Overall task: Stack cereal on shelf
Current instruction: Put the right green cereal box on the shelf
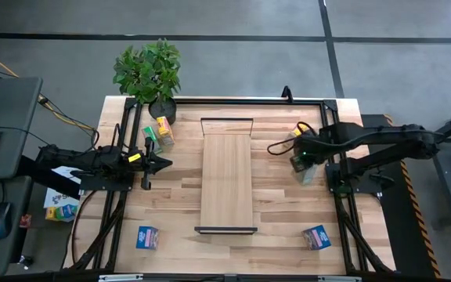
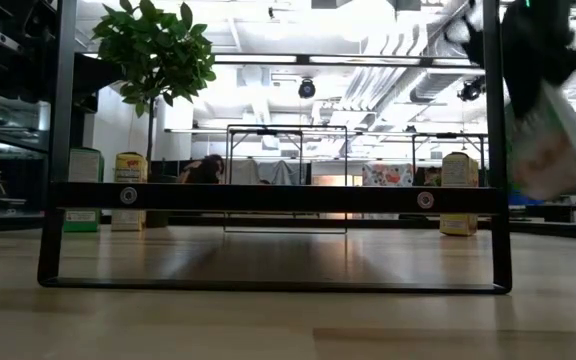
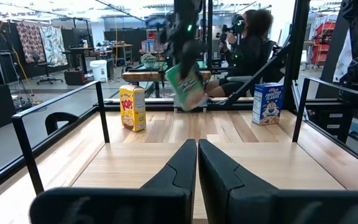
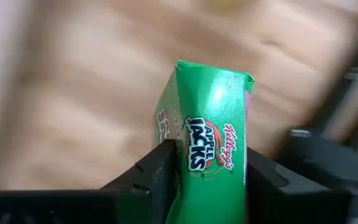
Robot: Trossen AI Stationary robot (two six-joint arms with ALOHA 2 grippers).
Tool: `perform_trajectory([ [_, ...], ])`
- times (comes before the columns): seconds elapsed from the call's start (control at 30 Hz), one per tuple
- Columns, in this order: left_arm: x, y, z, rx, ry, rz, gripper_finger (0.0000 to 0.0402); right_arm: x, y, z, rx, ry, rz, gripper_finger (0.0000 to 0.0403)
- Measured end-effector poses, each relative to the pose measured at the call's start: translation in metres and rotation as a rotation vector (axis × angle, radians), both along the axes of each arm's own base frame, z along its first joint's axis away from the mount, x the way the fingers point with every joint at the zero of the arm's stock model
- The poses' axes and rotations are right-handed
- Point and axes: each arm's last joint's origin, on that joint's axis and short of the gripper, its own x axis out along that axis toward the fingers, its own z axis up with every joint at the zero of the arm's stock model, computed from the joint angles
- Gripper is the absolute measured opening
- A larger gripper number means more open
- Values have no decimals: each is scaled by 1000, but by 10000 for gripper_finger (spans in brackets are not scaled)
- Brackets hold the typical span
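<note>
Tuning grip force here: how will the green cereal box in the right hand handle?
The green cereal box is thin cardboard, probably light and crushable. Its top edge looks slightly dented. Pinched between the right hand fingers and hanging tilted, it may pivot.
</note>
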Motion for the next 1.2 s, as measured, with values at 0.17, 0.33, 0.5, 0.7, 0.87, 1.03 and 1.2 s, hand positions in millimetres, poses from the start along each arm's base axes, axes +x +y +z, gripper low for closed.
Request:
perform_trajectory([
  [0.17, 0, 0, 0, 0, 0, 0, 10, 33, 20, 36, -56, -429, 214, 136],
  [0.33, 0, 0, 0, 0, 0, 0, 10, 73, 35, 43, -264, -664, 273, 137],
  [0.5, 0, 0, 0, 0, 0, 0, 10, 116, 38, 19, -318, -558, 297, 137],
  [0.7, 0, 0, 0, 0, 0, 0, 10, 157, 27, 13, -518, -235, 260, 138],
  [0.87, 0, 0, 0, 0, 0, 0, 10, 186, 22, 4, -623, -59, 198, 138],
  [1.03, 0, 0, 0, 0, 0, 0, 10, 209, 20, -22, -627, 26, 159, 138],
  [1.2, 0, 0, 0, 0, 1, 0, 10, 221, 10, -38, -651, 48, 88, 138],
])
